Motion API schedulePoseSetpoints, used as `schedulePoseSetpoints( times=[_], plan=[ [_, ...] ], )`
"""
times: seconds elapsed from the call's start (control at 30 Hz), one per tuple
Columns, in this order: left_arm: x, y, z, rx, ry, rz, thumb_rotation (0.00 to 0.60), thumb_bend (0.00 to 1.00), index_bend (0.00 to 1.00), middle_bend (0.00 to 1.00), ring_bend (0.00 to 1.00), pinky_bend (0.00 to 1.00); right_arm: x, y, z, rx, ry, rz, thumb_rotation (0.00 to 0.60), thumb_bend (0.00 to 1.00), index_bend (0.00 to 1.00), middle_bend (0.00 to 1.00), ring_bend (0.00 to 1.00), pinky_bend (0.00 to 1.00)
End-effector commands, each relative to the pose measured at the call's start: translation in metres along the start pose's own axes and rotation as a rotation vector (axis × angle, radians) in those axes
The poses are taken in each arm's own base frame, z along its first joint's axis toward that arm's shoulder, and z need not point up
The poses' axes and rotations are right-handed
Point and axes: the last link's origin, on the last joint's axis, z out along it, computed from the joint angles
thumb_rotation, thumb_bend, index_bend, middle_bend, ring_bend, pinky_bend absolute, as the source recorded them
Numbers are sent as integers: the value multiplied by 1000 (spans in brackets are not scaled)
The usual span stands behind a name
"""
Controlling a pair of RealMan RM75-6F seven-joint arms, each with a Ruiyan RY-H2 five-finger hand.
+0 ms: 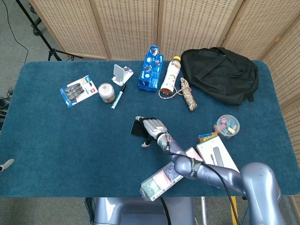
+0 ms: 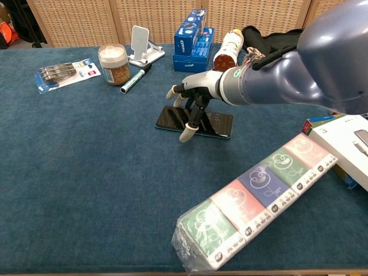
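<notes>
We see the right hand point(image 2: 192, 95) poised over the black phone point(image 2: 215, 123), which lies flat on the blue bench point(image 2: 86, 172); its fingers point(image 2: 187, 134) are spread apart and reach down onto the phone, nothing clamped in them; a long pack of tissues point(image 2: 253, 201) lies nearer the front edge; a marker point(image 2: 133, 79) and jar point(image 2: 112, 64) sit behind.
</notes>
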Motion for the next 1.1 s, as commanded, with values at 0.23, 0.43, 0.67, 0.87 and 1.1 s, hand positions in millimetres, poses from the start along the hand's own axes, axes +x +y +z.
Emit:
schedulePoseSetpoints(
  times=[0.23, 0.43, 0.67, 0.87, 1.1],
  plan=[
    [0, 1, 0, -1, 2, 0, 600, 0, 0, 0, 0, 0, 10, -1, -17, 19, -31, -41, 600, 0, 41, 145, 150, 168],
    [-1, 1, 0, -1, -1, 0, 600, 0, 0, 0, 0, 0, 2, -10, -38, 99, 111, -145, 600, 51, 46, 67, 31, 168],
    [-1, 3, -1, -9, -3, -2, 600, 0, 0, 0, 0, 0, -20, -3, -47, 140, 232, -317, 600, 390, 46, 25, 0, 168],
    [0, 3, -3, -11, 1, -4, 600, 0, 0, 0, 0, 0, -35, -2, -49, 152, 252, -373, 600, 440, 46, 25, 0, 169],
    [1, 2, -3, -10, 1, -4, 600, 0, 0, 0, 0, 0, -52, -2, -45, 150, 264, -439, 600, 440, 46, 25, 0, 169]
  ],
)
